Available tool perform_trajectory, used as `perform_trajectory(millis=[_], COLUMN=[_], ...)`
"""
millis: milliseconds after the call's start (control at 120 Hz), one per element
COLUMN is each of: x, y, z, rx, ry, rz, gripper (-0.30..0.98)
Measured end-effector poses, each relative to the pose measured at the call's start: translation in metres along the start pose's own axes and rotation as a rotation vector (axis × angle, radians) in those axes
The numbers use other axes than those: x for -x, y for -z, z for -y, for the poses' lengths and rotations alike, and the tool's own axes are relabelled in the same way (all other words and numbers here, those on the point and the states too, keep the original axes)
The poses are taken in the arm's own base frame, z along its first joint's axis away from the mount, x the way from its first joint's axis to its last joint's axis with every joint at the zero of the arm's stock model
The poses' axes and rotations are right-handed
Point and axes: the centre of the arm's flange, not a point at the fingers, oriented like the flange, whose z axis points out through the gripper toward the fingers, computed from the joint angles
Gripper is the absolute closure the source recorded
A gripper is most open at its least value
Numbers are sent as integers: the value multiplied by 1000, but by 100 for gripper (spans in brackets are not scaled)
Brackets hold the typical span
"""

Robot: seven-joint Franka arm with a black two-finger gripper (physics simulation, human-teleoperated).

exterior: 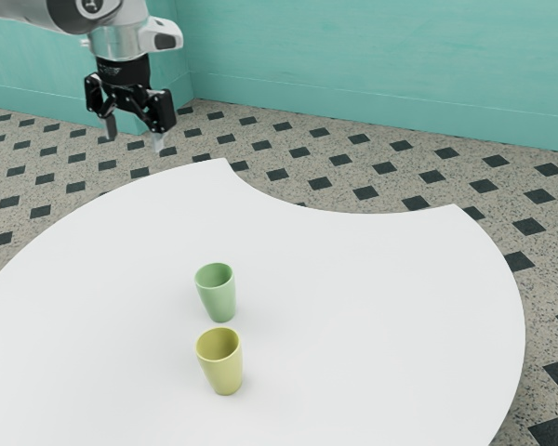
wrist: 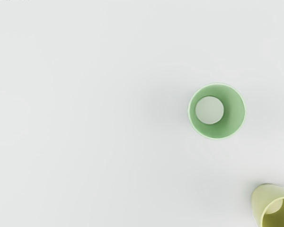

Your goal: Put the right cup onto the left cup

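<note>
A green cup (exterior: 218,295) stands upright on a round white bench (exterior: 381,297), its open mouth facing up. Just beside it, nearer to the viewer in the exterior view, a yellow cup (exterior: 224,364) also stands upright on the bench; a small gap separates the two. Well apart from the green cup, higher and toward the exterior view's upper left, hangs the black gripper (exterior: 134,134) of a robot arm (exterior: 118,42), its two fingers apart and pointing down, with nothing between them. In the wrist view, the green cup's pale round bottom can be seen inside. Behind the green cup, past a curved notch in the bench's edge, lie a speckled floor (exterior: 321,165) with dark diamonds and a teal wall (exterior: 381,65).
</note>
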Motion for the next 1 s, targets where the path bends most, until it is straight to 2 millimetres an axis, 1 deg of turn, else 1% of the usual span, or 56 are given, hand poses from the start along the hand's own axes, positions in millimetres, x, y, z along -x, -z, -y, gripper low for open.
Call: perform_trajectory(millis=[67,158,267,433,608,717,817,908,1000], x=[-1,-5,-9,-6,3,10,22,32,39], y=[-1,-9,-15,-32,-56,-66,-87,-113,-135], z=[-3,-7,-21,-66,-124,-153,-179,-194,-197], rx=[0,0,4,-1,-4,-4,-13,-19,-19], ry=[-7,-15,-26,-33,-24,7,41,81,136], rz=[-2,1,-4,7,5,0,11,24,27], gripper=[0,0,0,0,0,0,0,0,0])
